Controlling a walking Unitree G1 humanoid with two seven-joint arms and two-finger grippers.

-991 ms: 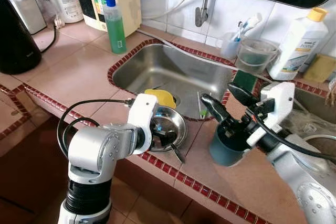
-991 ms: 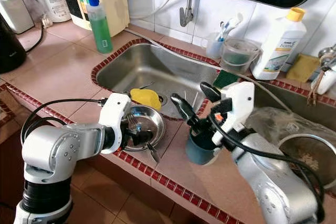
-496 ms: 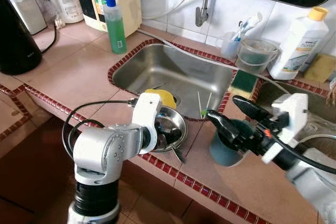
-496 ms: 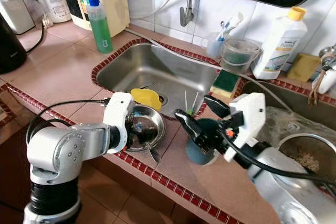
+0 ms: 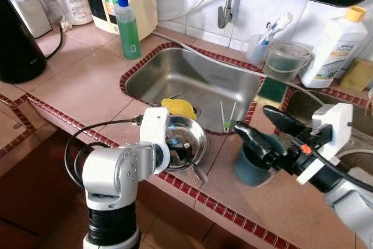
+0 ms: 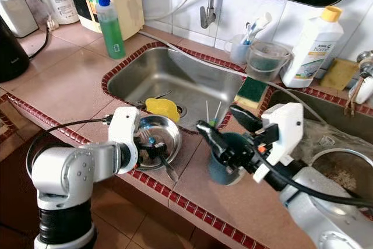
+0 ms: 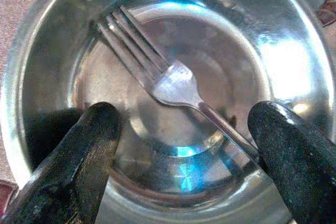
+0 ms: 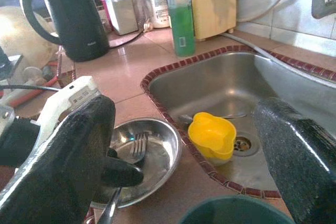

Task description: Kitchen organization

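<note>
A steel bowl (image 5: 197, 134) sits on the tiled counter at the sink's front rim, with a fork (image 7: 173, 85) lying in it, handle over the near rim. My left gripper (image 5: 179, 153) reaches into the bowl and stands open, its fingers (image 7: 79, 150) on either side of the fork and touching nothing. A dark teal cup (image 5: 249, 167) stands upright to the right of the bowl. My right gripper (image 5: 266, 131) hovers open just above the cup, fingers (image 8: 68, 166) spread wider than its rim. A yellow cup (image 5: 179, 108) rests in the sink (image 5: 204, 74).
A green soap bottle (image 5: 128, 24) and a black kettle (image 5: 17, 33) stand at the back left. A green sponge (image 5: 271, 88), a clear tub (image 5: 285, 59) and a white bottle (image 5: 332, 48) line the sink's right side. The counter edge runs just below the bowl.
My right gripper has shifted a little to the right over the teal cup's mouth. The left gripper stays in the bowl, its wrist slightly turned.
</note>
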